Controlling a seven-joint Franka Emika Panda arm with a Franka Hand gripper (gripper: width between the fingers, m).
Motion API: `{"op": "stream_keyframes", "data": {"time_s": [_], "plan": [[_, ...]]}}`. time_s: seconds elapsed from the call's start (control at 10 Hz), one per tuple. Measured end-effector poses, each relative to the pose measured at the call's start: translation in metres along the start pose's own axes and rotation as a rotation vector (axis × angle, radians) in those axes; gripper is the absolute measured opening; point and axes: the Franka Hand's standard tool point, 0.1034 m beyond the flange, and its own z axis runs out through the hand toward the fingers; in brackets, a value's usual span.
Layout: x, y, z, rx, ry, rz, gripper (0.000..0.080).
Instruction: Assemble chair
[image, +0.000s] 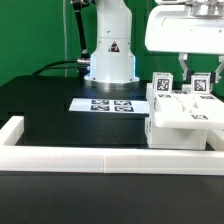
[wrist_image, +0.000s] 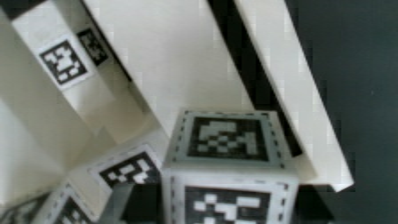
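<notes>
Several matte-white chair pieces sit clustered at the exterior view's right, next to the front rail. A flat slab (image: 186, 126) lies on top of a white block, and a tagged post (image: 161, 88) stands upright behind it. My gripper (image: 200, 72) hangs straight down over the cluster, its two dark fingers on either side of a tagged white block (image: 201, 87), shut on it. In the wrist view that block (wrist_image: 231, 140) fills the lower middle, with tags on two of its faces. A slanted white bar (wrist_image: 68, 62) with tags lies beside it. My fingertips do not show clearly there.
The long low white border rail (image: 100, 156) runs along the table's front and turns back at the exterior view's left. The marker board (image: 108, 104) lies flat mid-table in front of the arm's white base (image: 108, 60). A long white edge (wrist_image: 285, 80) crosses the wrist view.
</notes>
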Motion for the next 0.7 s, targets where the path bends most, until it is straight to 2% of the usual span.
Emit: {"op": "stream_keyframes", "data": {"time_s": [0.7], "plan": [[-0.0011,-0.0014,-0.0001,0.003,-0.003,0.401,0.0288]]}}
